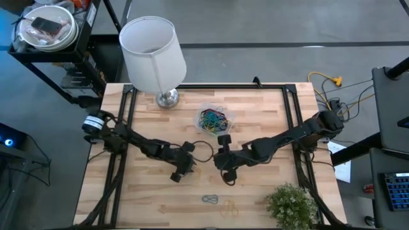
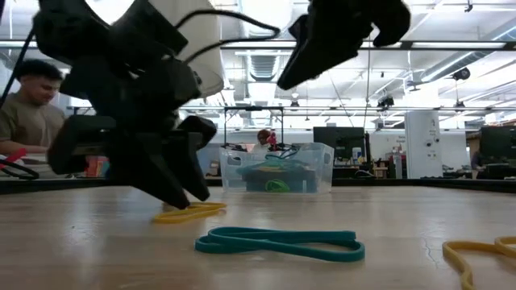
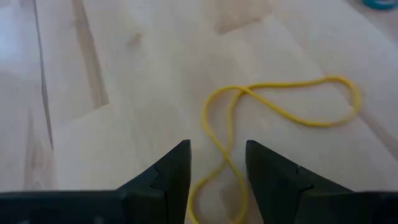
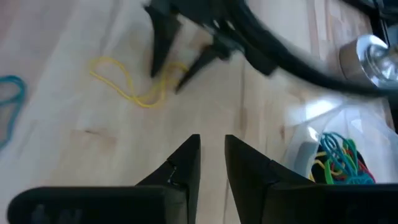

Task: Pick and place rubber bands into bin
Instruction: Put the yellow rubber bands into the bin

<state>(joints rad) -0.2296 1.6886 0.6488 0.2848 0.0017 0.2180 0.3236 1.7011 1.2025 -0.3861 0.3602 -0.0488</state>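
Yellow rubber is the target: in the high view the left gripper [image 1: 182, 168] sits low at centre frame. The right gripper [image 1: 227, 170] is just to its right. The bin [image 1: 229, 116], already holding a tangle of bands, lies above them near the lamp [image 1: 153, 51]. A teal band [image 1: 210, 199] and another yellow loop [image 1: 230, 206] lie loose at lower centre.

In the low view, the left gripper [image 2: 182, 198] is tipped steeply down at left of frame. Its tips are at the table [image 2: 387, 213], right over the yellow band [image 2: 191, 212]. The right gripper [image 2: 334, 36] hangs high at the top, clear of the work. The bin [image 2: 321, 165] is mid-frame behind.

In the left wrist view the fingers [image 3: 169, 174] stand apart, holding nothing yet, and a strand of the yellow band [image 3: 280, 102] runs between them. To do this well I would press the tips flat to the wood. I would close on both crossing strands so the thin loop cannot slip out, then lift straight up before swinging to the bin.

In the right wrist view the right gripper [image 4: 212, 144] shows only a slim gap and grips nothing. It looks on at the left gripper [image 4: 165, 83] straddling the yellow band [image 4: 127, 84], with the bin [image 4: 297, 118] beside it. Best it keeps clear of the carry path.
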